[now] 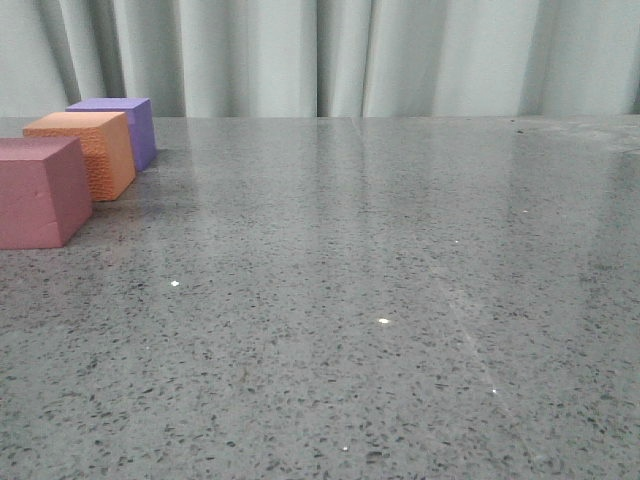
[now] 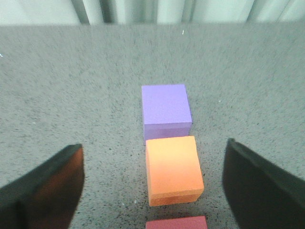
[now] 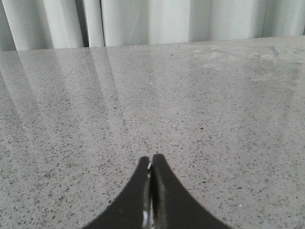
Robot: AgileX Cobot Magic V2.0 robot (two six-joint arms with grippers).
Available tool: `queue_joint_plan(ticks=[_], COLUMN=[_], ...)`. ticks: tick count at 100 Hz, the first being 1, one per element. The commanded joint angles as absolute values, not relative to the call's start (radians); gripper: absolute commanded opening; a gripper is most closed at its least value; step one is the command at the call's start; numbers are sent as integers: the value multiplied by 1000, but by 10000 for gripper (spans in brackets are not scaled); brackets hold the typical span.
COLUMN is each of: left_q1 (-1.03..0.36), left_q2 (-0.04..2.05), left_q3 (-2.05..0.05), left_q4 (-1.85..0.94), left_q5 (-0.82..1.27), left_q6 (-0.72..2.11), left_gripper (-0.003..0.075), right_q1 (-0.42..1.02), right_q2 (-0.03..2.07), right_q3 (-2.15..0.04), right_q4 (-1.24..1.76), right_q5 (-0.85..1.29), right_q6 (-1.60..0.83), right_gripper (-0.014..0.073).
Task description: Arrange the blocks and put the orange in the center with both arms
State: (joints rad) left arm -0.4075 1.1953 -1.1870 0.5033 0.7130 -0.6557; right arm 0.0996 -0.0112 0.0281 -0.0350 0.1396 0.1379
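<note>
Counter: grey speckled stone counter [image 1: 400, 300] with pale pleated curtains [image 1: 400, 50] hanging behind its far edge.
Left hand: the left hand [image 2: 152, 183] is spread wide, its two dark fingers [image 2: 45, 191] far apart at either side of the wrist view; it holds nothing and is raised over the row of blocks.
Right hand: the right hand [image 3: 151, 191] has its fingertips pressed together, nothing between them, low over a bare part of the counter.
Orange block: the orange block [image 2: 173, 169] lies between the spread fingers of the left hand, touching neither; in the front view it sits at the counter's far left [image 1: 85, 150], in the middle of the row.
Purple block: the purple block [image 2: 166, 112] lies just beyond the orange one, farthest back [image 1: 125, 125], very close to it.
Pinkish-red block: the pinkish-red block [image 1: 40, 190] is nearest the camera, just beside the orange one; only its top edge shows in the left wrist view [image 2: 176, 223].
Row: the three blocks form a line running front to back.
</note>
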Motion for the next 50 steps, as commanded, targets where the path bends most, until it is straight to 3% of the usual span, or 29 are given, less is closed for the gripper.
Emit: queue_joint_plan(ticks=[1,12,29,50], left_q1=[-411,-411,-411,-411], left_q2=[1085,990,854,748], left_q3=[-1188,-1139,-1044,-996], left_q4=[523,523,523,535], left_q5=[682,691,696,698], left_q6=[-650,-639,-629,-626], left_gripper=[459,312,-22,-19], right_q1=[96,96,96,96], right_q2=[-36,-36,-36,-36], right_q3=[14,14,14,14], right_q4=[-36,-36,-36,-36], right_q5=[56,56,56,56], right_q6=[129,129,129,129], right_gripper=[-60,-60,-60,-60])
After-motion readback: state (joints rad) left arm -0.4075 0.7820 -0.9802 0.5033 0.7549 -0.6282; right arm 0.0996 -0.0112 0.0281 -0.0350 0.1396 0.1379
